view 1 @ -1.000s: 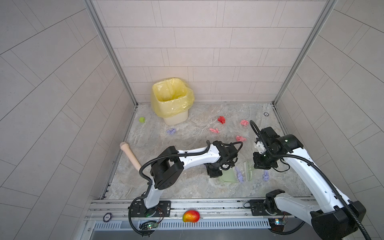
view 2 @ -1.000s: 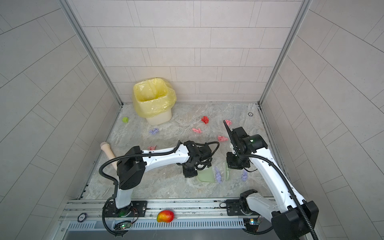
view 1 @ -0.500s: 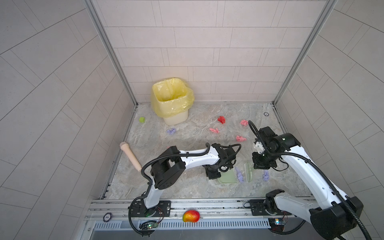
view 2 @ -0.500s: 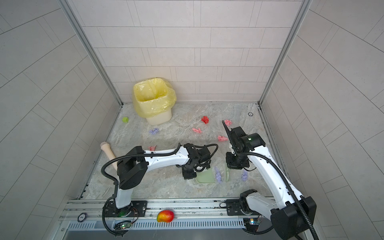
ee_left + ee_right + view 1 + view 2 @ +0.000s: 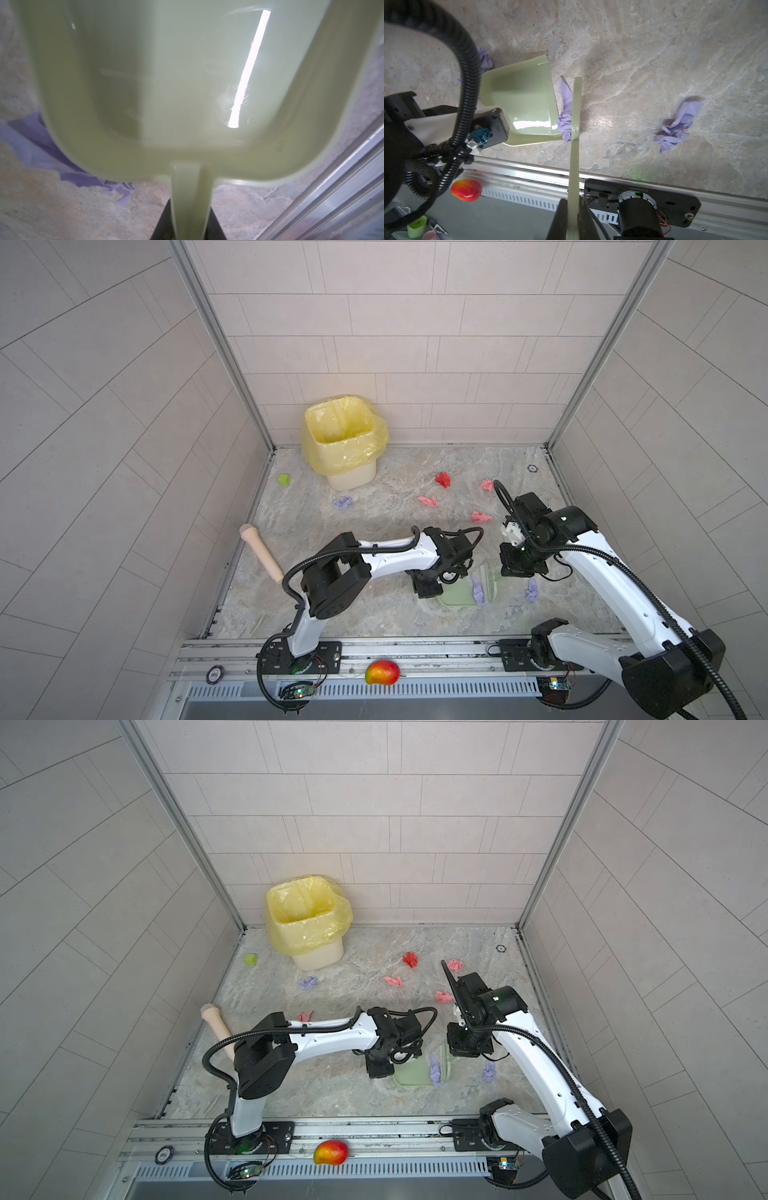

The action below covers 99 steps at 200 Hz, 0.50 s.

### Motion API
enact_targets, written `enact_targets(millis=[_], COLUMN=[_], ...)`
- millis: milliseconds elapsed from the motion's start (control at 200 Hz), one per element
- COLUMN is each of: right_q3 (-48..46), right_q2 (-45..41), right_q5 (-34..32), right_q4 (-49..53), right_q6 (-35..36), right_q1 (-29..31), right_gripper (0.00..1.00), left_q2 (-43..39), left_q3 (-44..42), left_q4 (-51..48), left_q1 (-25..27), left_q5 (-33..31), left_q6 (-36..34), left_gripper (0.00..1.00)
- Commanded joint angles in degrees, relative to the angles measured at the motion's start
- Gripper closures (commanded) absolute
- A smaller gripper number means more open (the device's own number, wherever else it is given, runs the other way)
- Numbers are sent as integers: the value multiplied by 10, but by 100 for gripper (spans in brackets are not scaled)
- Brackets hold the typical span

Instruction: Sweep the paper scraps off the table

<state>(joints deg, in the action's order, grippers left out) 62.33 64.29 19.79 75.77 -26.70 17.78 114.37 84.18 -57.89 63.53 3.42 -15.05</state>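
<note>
My left gripper is shut on the handle of a pale green dustpan lying flat on the table. My right gripper is shut on a thin pale green scraper standing on edge by the pan's lip. One purple paper scrap is pressed between scraper and lip. Another purple scrap lies to the right. A further purple scrap sits by the pan's back corner. Red and pink scraps lie farther back.
A yellow-lined bin stands at the back left, with a lavender scrap and a lime-green cube near it. A wooden handle leans at the left edge. A mango rests on the front rail.
My right arm has edged left, carrying the scraper and the purple scrap closer to the dustpan's lip. The left arm and dustpan have barely shifted.
</note>
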Motion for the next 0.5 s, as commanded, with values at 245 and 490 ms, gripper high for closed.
enact_targets(millis=[245, 490], right_q3=[19, 38], right_q2=[-7, -13], right_q5=[95, 81], right_q4=[-62, 4], right_q6=[-75, -31], right_q1=[33, 5], right_gripper=[100, 100], left_q2=[-8, -19], left_q3=[-11, -25], left_q4=[-4, 8], left_q1=[3, 1], left_q5=[-7, -8], left_q6=[-9, -4], left_gripper=[100, 100])
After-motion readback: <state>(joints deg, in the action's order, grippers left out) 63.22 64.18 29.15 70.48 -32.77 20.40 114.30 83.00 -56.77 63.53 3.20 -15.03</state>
